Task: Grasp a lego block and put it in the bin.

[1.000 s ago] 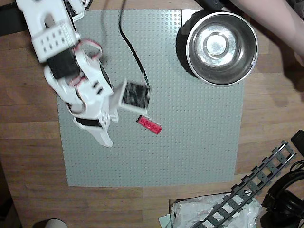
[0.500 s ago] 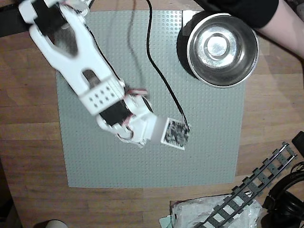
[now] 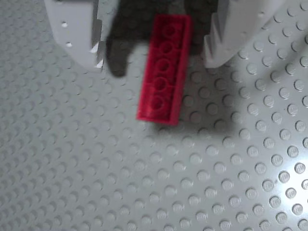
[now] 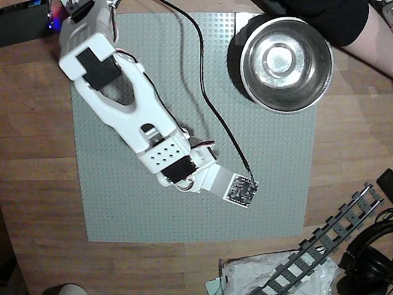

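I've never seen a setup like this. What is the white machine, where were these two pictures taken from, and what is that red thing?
The white machine is a small robot arm, seen from a camera looking straight down. It reaches across a grey studded baseplate on a wooden table. The shiny steel bowl at the upper right is the bin. A toy rail track piece lies at the lower right, and a person's arm shows in the top corner.

The close-up comes from a camera on the arm's wrist. It shows the end effector: two white fingers, standing apart on either side of a red lego block lying on the baseplate. Nothing is held yet; from above, the arm hides the block.
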{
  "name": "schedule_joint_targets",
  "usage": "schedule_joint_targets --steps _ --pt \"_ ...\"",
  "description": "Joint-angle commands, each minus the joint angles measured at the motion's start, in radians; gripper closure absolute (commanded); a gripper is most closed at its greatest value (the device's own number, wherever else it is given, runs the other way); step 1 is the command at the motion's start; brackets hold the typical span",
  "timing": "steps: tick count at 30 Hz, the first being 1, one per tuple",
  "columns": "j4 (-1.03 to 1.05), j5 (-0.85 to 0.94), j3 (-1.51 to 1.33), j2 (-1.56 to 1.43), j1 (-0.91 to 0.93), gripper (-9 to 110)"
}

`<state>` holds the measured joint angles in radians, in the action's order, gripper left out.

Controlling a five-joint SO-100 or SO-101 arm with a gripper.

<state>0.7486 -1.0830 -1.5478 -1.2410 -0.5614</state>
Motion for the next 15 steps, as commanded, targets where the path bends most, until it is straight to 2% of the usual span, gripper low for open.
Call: schedule_joint_targets --steps 1,15 --pt "0.003 -0.025 0.067 0.025 0.008 83" --pt "0.063 -0.063 0.196 0.179 0.026 83"
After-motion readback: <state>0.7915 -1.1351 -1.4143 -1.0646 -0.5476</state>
